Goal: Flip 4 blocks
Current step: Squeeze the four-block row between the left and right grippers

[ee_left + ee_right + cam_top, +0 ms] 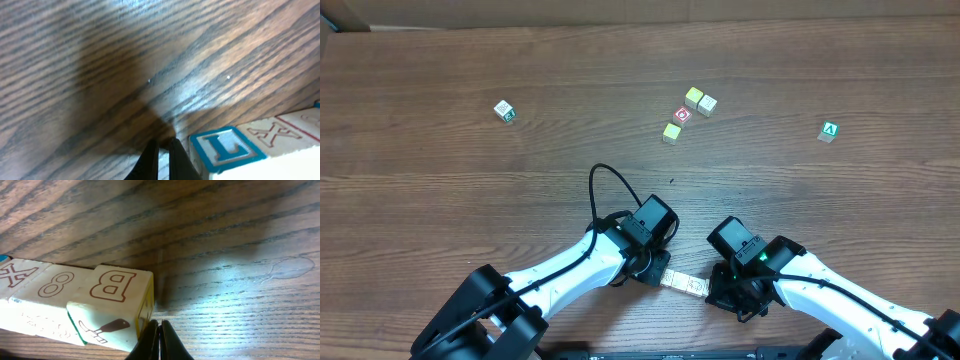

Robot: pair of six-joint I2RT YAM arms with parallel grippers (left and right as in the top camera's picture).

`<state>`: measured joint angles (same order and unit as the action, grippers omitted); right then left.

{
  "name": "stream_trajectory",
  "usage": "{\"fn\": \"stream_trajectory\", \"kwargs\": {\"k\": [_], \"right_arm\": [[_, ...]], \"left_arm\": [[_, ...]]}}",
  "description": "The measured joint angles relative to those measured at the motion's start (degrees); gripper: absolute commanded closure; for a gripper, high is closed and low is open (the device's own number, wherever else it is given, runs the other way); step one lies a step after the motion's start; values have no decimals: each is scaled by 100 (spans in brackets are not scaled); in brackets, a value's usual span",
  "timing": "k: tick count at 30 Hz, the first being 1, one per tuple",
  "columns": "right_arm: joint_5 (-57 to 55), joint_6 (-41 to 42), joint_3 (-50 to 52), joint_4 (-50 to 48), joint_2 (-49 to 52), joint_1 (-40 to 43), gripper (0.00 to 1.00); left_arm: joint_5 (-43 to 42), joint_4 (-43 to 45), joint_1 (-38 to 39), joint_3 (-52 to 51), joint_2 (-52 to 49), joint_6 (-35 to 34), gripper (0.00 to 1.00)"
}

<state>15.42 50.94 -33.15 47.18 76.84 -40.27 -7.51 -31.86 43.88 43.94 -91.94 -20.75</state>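
Four blocks are being shown in one touching row on the desk, near its front edge, between the two arms. The left end effector is being held fully shut with nothing in it, its tips down at the wood just beside the L block at the row's left end. The X block, 8 block and B block are being shown next, printed faces up. The right end effector is being held shut and empty too, just beside the B block's corner. Farther back, a green A cube, a red-circle cube among yellow cubes, and a lone cube are being shown well apart from the arms.
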Motion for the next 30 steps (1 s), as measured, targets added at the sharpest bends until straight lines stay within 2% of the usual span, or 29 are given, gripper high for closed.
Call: {"fn": "stream_trajectory", "kwargs": {"k": [12,25,30], "right_arm": [[173,2,0,-24,0,0,96],[378,61,20,-98,0,0,96],[417,118,26,-107,0,0,96]], "left_arm": [[-319,-168,-7,2,-2,26,96],[-225,-170,-4,2,-7,48,96],[-208,-149,-4,2,-7,262,96]]}}
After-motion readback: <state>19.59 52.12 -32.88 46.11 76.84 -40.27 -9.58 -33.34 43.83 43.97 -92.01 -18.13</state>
